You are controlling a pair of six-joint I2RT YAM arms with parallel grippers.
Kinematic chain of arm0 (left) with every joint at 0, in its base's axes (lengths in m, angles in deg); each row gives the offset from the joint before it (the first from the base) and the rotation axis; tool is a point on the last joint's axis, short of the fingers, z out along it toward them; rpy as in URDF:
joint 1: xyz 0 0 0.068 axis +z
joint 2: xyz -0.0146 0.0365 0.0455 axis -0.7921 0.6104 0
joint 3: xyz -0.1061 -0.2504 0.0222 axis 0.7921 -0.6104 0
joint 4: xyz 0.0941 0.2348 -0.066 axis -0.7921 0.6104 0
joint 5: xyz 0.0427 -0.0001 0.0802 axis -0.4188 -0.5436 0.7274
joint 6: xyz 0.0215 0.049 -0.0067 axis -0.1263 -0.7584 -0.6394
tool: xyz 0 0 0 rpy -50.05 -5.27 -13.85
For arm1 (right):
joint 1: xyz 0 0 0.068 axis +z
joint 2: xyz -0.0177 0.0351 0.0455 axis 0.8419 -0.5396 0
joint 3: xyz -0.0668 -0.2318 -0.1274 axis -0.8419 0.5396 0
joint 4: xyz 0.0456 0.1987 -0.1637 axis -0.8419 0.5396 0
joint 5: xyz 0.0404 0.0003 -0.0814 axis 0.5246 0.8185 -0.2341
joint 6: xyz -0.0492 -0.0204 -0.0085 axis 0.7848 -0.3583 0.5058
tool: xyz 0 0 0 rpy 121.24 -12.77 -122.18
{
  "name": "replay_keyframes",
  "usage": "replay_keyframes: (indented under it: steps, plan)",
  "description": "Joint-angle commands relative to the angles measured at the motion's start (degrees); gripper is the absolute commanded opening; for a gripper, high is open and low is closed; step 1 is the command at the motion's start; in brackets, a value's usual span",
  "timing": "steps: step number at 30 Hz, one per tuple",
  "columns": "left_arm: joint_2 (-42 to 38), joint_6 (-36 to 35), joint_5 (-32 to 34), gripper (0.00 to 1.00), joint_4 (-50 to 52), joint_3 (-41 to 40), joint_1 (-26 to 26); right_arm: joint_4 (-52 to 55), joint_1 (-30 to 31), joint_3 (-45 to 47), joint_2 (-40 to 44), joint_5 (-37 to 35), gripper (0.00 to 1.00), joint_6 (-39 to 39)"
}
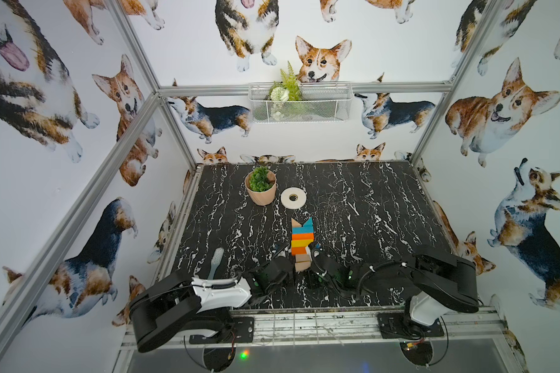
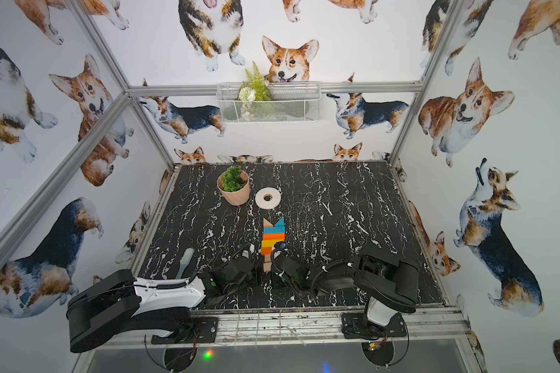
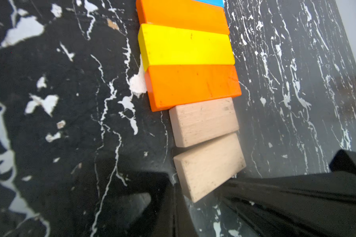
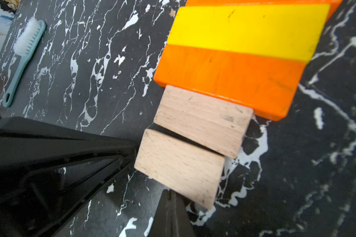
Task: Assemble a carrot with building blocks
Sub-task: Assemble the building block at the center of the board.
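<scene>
- We see the carrot (image 1: 302, 240) lying flat in the middle of the surface (image 1: 369, 210), triangles pointing away from the arms.
- The left end effector (image 3: 173, 205) and right end effector (image 4: 171, 211), each with jaws together, flank its last plain wood block (image 3: 209, 166).

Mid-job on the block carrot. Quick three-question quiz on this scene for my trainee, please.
1. True or false: the endmost plain-wood rectangular block lies flush against its plain-wood neighbour block.
2. The yellow wooden bar touches bars of which colour? A teal, B orange, C plain wood.
3. Fill in: the left gripper and right gripper both have jaws ___.
Key: 1 false, a wedge gap shows; 2 B; 3 shut.
</scene>
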Motion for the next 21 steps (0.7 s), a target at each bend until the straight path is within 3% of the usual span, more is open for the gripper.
replay_keyframes:
  steps: [1,10,21]
  plan:
    - [1.57,-0.28,-0.7,0.0,0.47,0.38,0.25,4.02,0.08,-0.18,-0.4,-0.08,0.0,0.44]
    - [3.21,-0.27,-1.2,0.0,-0.07,1.02,0.56,4.19,0.01,-0.19,-0.19,-0.18,0.0,0.52]
    - [-0.78,-0.67,0.76,0.0,4.24,0.5,0.77,5.89,-0.09,-0.32,1.96,0.19,0.0,0.99]
